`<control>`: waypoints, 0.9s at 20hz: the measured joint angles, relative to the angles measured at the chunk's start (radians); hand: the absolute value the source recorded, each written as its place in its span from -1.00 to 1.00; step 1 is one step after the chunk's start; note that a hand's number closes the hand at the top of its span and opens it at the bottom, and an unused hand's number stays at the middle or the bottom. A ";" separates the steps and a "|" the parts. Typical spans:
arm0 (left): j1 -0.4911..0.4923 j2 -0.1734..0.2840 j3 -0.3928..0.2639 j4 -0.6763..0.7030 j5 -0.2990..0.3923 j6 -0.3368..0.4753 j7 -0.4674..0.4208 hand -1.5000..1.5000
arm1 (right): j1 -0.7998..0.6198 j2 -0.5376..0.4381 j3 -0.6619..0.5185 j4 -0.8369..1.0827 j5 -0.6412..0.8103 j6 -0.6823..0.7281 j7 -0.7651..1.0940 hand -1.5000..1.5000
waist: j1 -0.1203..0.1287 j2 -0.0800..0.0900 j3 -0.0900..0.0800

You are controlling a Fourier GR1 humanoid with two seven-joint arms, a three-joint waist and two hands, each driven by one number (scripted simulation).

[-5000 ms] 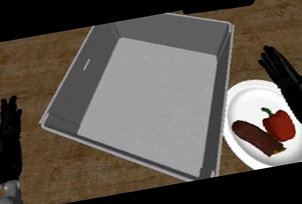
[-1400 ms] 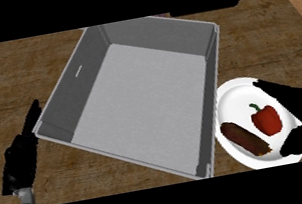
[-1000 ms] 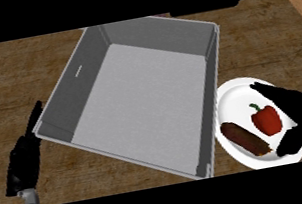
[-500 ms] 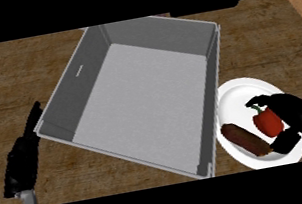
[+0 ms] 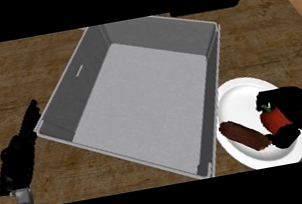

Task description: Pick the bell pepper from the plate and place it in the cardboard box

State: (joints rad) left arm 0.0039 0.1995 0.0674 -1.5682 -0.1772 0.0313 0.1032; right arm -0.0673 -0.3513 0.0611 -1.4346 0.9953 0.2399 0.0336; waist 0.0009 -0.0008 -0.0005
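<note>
Resting on the round white plate (image 5: 246,94) near the desk's right edge, the small red bell pepper (image 5: 274,119) shows a glossy skin and a dark green stem at its upper end, and it sits toward the plate's right side. The right robot hand (image 5: 299,109) is curled round it, the black fingers arching over its top and right flank and the thumb closing in from below, so only a narrow red strip and the stem can be made out; whether the pepper still touches the plate cannot be told. Just beside it to the left lies a dark brown oblong food item (image 5: 244,135), angled across the plate's lower half, its lower end close to the thumb. The plate's left rim is tucked against, or hidden behind, the right wall of the large grey open box (image 5: 206,114), which sits tilted across the middle of the brown wood-grain desk (image 5: 0,80) with a pale flat floor inside. The box's near corner and the plate's bottom rim are cut off by the lower limit of the scene, and a dark shape at the far edge behind the box is too cropped to identify. The left robot hand (image 5: 21,152) stands at the desk's left side, fingers straight and together, edge-on, just apart from the box's left wall.
</note>
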 measured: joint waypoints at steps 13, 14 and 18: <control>-0.032 -0.019 -0.021 0.013 -0.021 -0.003 -0.004 0.00 | -0.501 -0.058 0.005 0.439 0.062 -0.121 -0.326 1.00 | 0.039 0.011 0.002; -0.043 -0.022 -0.020 0.031 -0.026 0.002 -0.006 0.00 | -0.528 -0.068 -0.006 0.462 0.057 -0.125 -0.352 1.00 | 0.033 0.010 0.002; -0.028 -0.023 -0.014 0.032 -0.026 0.002 -0.013 0.00 | -0.628 -0.060 -0.053 0.533 0.008 -0.119 -0.429 1.00 | 0.022 0.006 0.001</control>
State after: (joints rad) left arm -0.0243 0.1767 0.0539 -1.5365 -0.2027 0.0328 0.0900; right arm -0.6955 -0.4115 0.0085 -0.9017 1.0031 0.1211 -0.3952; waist 0.0232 0.0053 0.0006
